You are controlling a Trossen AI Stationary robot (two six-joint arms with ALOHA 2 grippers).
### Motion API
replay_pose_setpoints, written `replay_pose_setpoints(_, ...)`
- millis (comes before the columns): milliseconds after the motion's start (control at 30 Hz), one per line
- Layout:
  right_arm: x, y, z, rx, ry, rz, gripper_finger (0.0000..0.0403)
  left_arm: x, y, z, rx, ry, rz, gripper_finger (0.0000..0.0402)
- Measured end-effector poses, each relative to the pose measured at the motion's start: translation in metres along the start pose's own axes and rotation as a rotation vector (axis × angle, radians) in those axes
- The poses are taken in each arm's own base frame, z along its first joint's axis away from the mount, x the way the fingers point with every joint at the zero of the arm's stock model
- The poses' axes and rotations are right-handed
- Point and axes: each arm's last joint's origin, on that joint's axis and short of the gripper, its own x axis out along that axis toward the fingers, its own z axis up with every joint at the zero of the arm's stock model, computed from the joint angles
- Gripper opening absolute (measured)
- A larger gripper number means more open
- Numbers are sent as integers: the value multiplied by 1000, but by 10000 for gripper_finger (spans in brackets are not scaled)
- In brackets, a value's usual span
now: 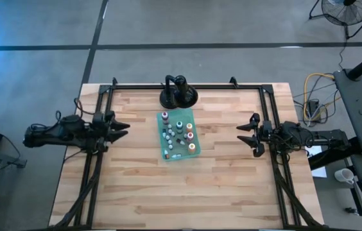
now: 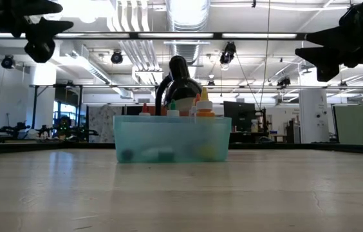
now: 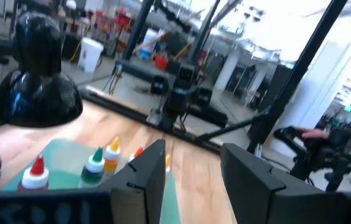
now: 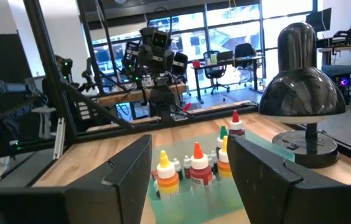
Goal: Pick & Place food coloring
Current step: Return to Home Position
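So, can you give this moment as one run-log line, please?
left gripper: open, empty, left edge | right gripper: open, empty, right edge | food coloring bottles: in teal bin, mid-table

Left pincer point(image 1: 124, 129), right pincer point(image 1: 240, 133): two. Tray point(image 2: 168, 132): one. Black desk lamp: one. Bottles point(image 1: 179, 126): roughly fifteen.

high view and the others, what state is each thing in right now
small coloured food coloring dropper bottles: inside the tray, caps on, visible tops upright
translucent teal plastic tray: sitting level, holding the bottles
black round-based desk lamp: upright behind the tray
left pincer: open, empty, raised left of the tray
right pincer: open, empty, raised right of the tray
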Motion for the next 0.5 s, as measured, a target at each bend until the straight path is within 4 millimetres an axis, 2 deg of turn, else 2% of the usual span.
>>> replay_pose_setpoints(200,0,0,0,1,0,0,201,4,8,-20,22,-84,-27,126)
replay_pose_setpoints(333,0,0,0,0,1,0,201,12,16,-43,7,-76,-25,126)
replay_pose_setpoints(500,0,0,0,0,1,0,201,15,22,-57,-1,-93,-33,126)
